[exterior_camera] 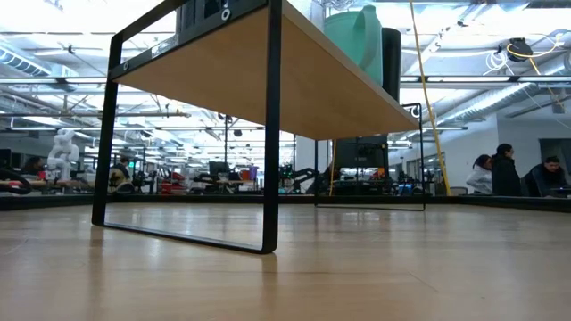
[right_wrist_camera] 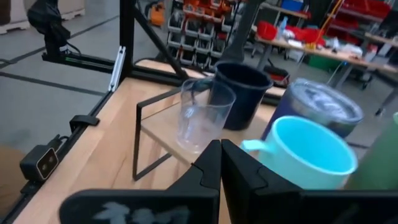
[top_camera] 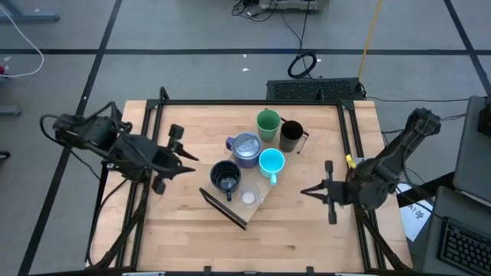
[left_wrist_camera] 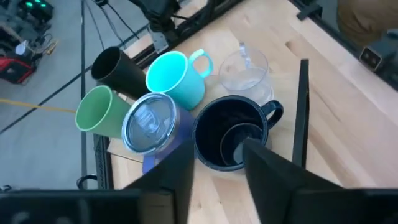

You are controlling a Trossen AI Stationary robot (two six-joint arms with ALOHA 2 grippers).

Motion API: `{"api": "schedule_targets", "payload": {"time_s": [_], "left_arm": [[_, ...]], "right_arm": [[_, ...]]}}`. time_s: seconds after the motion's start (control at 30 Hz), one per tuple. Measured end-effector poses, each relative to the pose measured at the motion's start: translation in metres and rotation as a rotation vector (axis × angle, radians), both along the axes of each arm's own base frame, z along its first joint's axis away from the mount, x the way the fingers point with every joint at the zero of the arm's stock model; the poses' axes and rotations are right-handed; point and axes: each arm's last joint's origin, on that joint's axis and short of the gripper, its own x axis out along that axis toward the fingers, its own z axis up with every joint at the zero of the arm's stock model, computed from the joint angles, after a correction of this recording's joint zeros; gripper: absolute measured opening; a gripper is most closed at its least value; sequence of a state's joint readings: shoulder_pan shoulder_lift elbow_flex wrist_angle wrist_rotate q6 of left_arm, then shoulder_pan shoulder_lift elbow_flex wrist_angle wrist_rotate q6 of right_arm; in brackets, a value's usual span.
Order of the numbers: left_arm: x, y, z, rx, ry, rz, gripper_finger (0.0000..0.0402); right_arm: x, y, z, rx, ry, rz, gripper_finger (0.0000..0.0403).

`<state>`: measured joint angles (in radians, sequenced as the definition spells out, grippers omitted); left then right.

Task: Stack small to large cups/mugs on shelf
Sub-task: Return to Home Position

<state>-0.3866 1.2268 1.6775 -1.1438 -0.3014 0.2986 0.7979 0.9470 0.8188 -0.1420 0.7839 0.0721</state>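
Observation:
The shelf (top_camera: 259, 184) is a light-wood board on black brackets (top_camera: 222, 208), standing slantwise mid-table; the low view shows it raised (exterior_camera: 268, 80). On it stand the green cup (top_camera: 268, 124), tall black mug (top_camera: 291, 135), purplish-grey lidded mug (top_camera: 245, 147), cyan mug (top_camera: 271, 163), squat black mug (top_camera: 225, 178) and tiny clear cup (top_camera: 248, 198). My left gripper (top_camera: 192, 159) is open and empty to the left of the cups, pointing at the squat black mug (left_wrist_camera: 230, 130). My right gripper (top_camera: 304, 191) is shut and empty to their right, facing the clear cup (right_wrist_camera: 202, 118).
Black frame rails (top_camera: 349, 130) run along the table's sides and far edge. There is bare tabletop (top_camera: 253, 245) toward the near edge. People (exterior_camera: 504, 169) sit in the room beyond the table.

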Motion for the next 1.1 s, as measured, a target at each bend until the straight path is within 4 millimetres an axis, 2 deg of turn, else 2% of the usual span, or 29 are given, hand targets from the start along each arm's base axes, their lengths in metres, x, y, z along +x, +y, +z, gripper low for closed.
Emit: {"api": "schedule_targets", "payload": {"time_s": [0.13, 0.37, 0.5, 0.63, 0.87, 1.1], "left_arm": [[-0.004, 0.003, -0.008, -0.024, -0.062, 0.043, 0.0082], [-0.004, 0.012, -0.043, -0.073, -0.175, 0.104, 0.0006], [-0.008, 0.019, -0.067, -0.118, -0.249, 0.154, 0.0012], [-0.016, 0.026, -0.094, -0.161, -0.306, 0.221, 0.0016], [-0.025, 0.035, -0.128, -0.210, -0.395, 0.269, 0.0003], [-0.028, 0.042, -0.158, -0.236, -0.471, 0.306, 0.0012]], "right_arm": [[-0.010, -0.010, 0.009, -0.026, -0.022, 0.014, 0.0000], [-0.030, -0.030, 0.015, -0.063, -0.005, 0.048, 0.0000], [-0.037, -0.037, 0.016, -0.084, -0.009, 0.054, 0.0000], [-0.041, -0.042, 0.007, -0.112, -0.026, 0.064, 0.0000], [-0.049, -0.049, -0.017, -0.113, -0.075, 0.071, 0.0000], [-0.057, -0.058, -0.042, -0.070, -0.117, 0.066, 0.0000]]}}
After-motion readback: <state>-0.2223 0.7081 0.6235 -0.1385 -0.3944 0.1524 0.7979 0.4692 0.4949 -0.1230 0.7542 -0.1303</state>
